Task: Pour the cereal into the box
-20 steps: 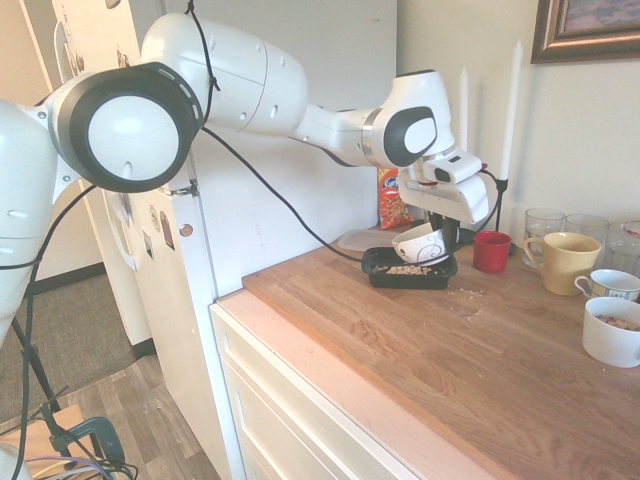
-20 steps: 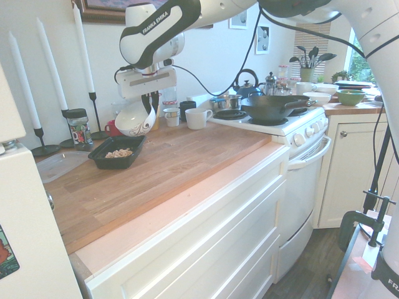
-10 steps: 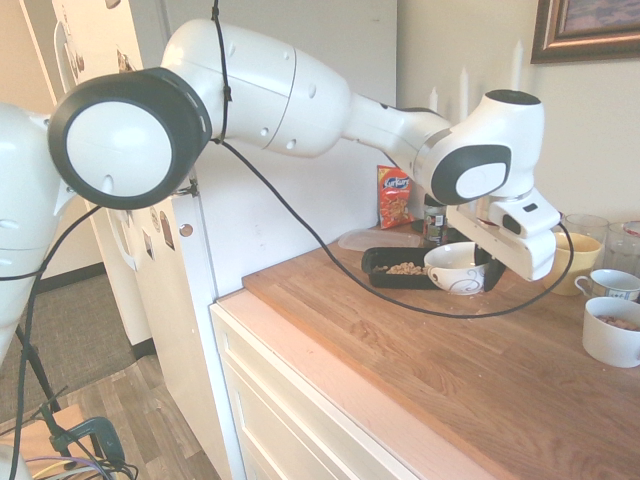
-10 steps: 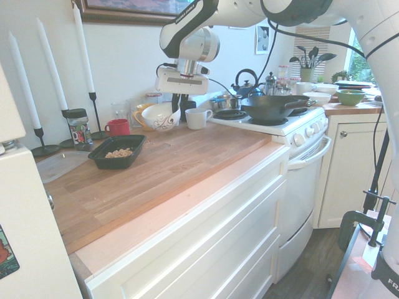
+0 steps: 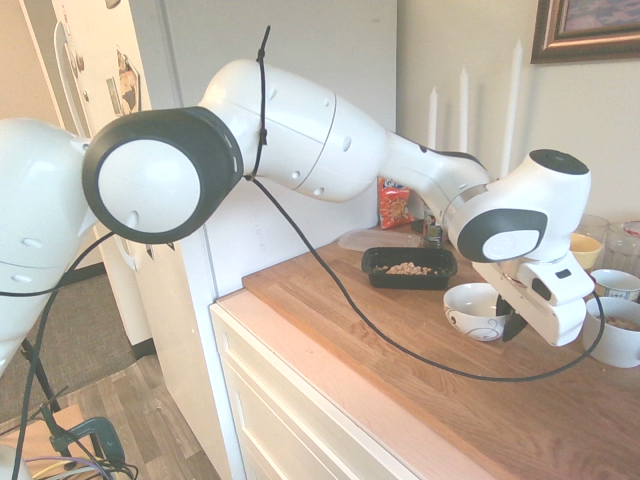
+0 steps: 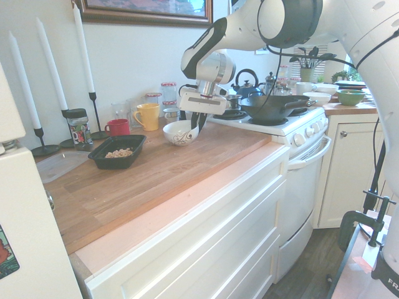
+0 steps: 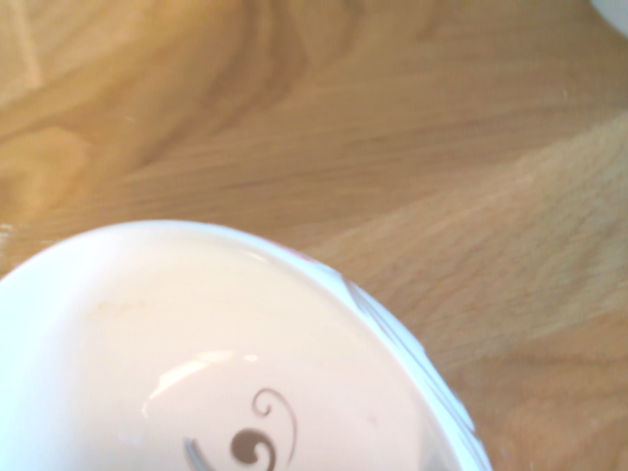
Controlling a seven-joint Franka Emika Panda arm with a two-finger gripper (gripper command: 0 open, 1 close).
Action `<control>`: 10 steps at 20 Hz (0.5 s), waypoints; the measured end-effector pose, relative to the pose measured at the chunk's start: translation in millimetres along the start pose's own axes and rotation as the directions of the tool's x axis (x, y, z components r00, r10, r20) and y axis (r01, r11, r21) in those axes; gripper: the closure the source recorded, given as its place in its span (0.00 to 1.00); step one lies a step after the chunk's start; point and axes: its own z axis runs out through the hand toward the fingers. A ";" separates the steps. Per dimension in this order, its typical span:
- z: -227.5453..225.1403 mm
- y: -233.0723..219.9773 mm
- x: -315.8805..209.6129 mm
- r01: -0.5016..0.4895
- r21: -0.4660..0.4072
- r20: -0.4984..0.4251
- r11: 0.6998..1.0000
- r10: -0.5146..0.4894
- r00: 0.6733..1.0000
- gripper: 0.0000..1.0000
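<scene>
The cereal [image 5: 408,268] [image 6: 119,152] lies as a small tan heap inside the box [image 5: 373,262] [image 6: 103,161], a shallow black tray at the back of the wooden counter. My gripper [image 5: 507,322] [image 6: 196,126] is shut on the rim of a white swirl-patterned bowl [image 5: 472,309] [image 6: 179,132], held upright just above the counter, well to the side of the box. The wrist view shows the bowl's inside [image 7: 196,353] with no cereal in it.
A red mug [image 6: 117,127] and a yellow mug [image 6: 148,116] stand behind the bowl. A white cup [image 5: 612,338] with similar bits sits beside the gripper. White candles [image 6: 53,68], a jar [image 6: 78,129], a clear container [image 6: 59,165] and a stove with a black pan [image 6: 274,106] are around.
The arm has carried the bowl away from the box along the counter, turned it from tipped to upright and lowered it close to the wood. The cereal stays in the box.
</scene>
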 end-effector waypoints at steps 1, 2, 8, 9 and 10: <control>1.1 0.6 1.4 -0.005 0.004 0.003 1.000 0.005 1.000 1.00; 2.2 1.0 3.1 -0.010 0.009 0.005 1.000 0.010 1.000 1.00; 10.1 5.0 9.0 -0.036 0.024 0.023 0.999 0.035 0.999 0.00; 10.2 5.0 9.0 -0.036 0.024 0.024 0.999 0.036 0.999 0.00; 10.2 4.9 9.0 -0.036 0.024 0.024 0.999 0.036 0.999 0.00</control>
